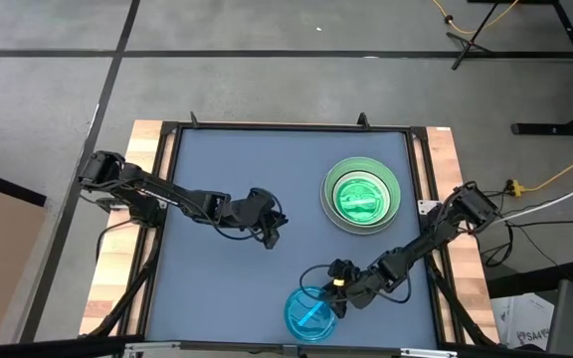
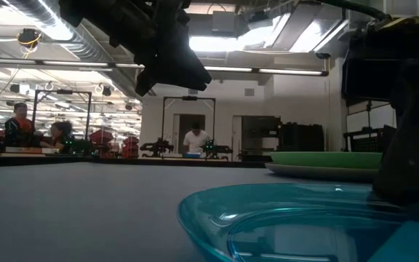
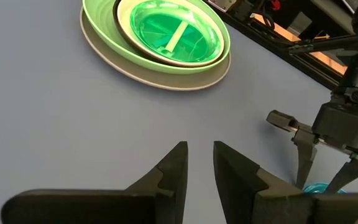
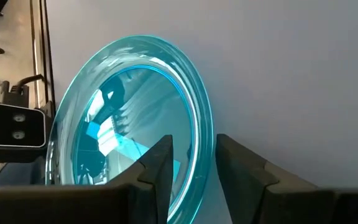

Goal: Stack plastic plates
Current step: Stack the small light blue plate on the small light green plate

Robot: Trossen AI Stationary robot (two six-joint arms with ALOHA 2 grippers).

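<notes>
A translucent blue plate (image 1: 309, 316) (image 2: 289, 218) (image 4: 129, 112) sits close to the table's near edge. My right gripper (image 1: 336, 288) (image 4: 194, 162) is at its far-right rim, not yet shut on it. A stack of plates (image 1: 362, 195) (image 3: 160, 43) (image 2: 326, 164) stands at the far right. A large grey plate is at the bottom, a light green one lies on it, and a translucent green plate (image 3: 173, 34) is on top. My left gripper (image 1: 270, 231) (image 3: 201, 155) hovers above mid-table, left of the stack. Its fingers are a narrow gap apart and hold nothing. My right gripper has the blue plate's rim (image 4: 202, 149) between its two open fingers, one finger over the plate's inside and one outside. It comes slanting down from the table's right and far side. The plate lies about level. It is still on the table.
The blue-grey table mat has a dark frame (image 1: 286, 127) and wooden strips along both sides. A small camera unit (image 4: 14, 127) stands at the near edge beside the blue plate. Bare mat lies between my left gripper and the stack. People sit and stand in the room behind the table (image 2: 20, 124).
</notes>
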